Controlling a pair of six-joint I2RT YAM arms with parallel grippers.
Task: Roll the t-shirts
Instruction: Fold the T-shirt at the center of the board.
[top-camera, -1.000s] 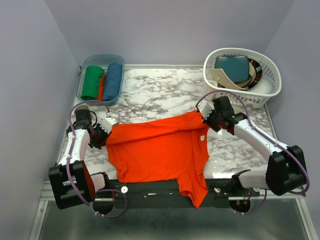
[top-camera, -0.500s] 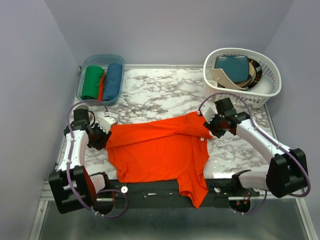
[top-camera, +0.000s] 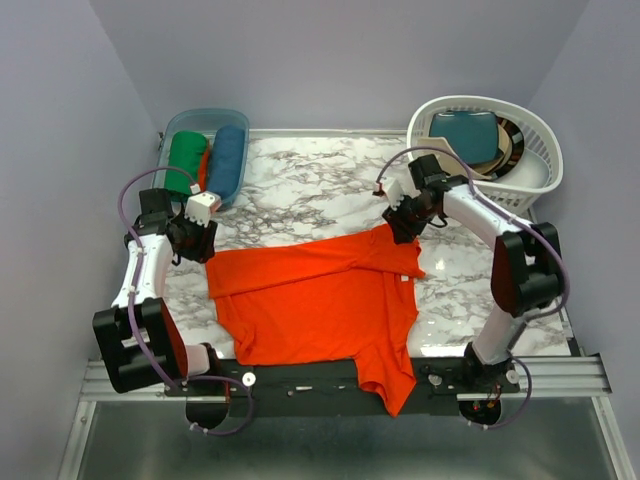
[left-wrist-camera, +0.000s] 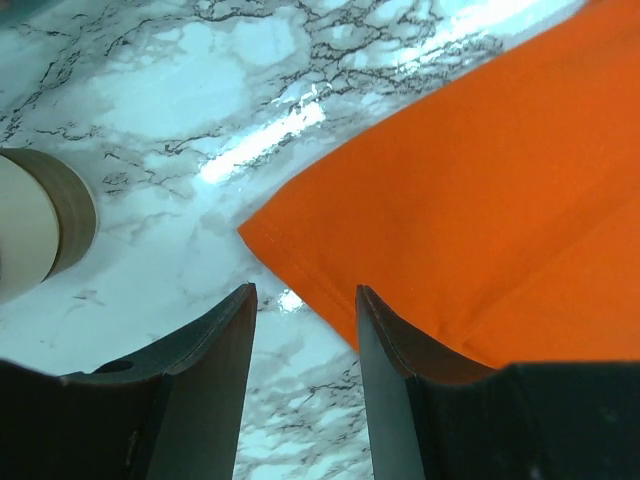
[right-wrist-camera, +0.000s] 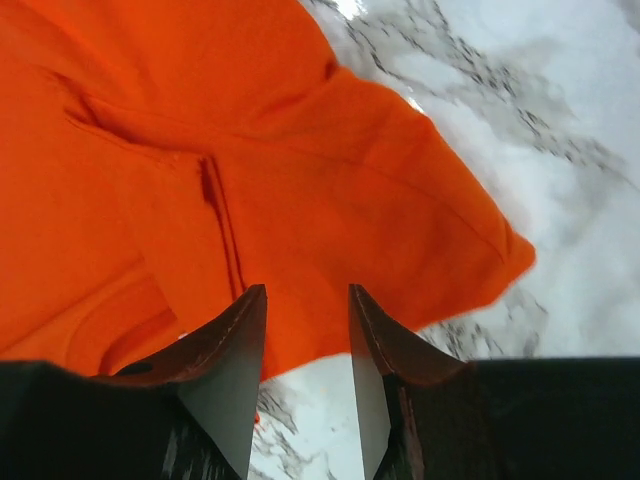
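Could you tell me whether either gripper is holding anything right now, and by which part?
Nothing is held. The left gripper and the right gripper are both open, with the orange t-shirt lying free beneath their fingers.

From above, the wrist bodies hide from you the fingertips of the left gripper (left-wrist-camera: 302, 300) and the right gripper (right-wrist-camera: 305, 295). Both wrist views crop the bright orange-red cloth t-shirt (top-camera: 310, 300) at their edges, and its small white neck label (top-camera: 404, 276) is too small to read. A beige round object (left-wrist-camera: 35, 225) is cut by the left wrist view's left edge; you cannot tell what it is. In the teal plastic tub (top-camera: 170, 135) at the far left corner, only a sliver of an orange roll (top-camera: 203, 172) shows between its neighbours. The white slatted basket (top-camera: 530, 170) at the far right corner holds overlapping items, partly hidden.
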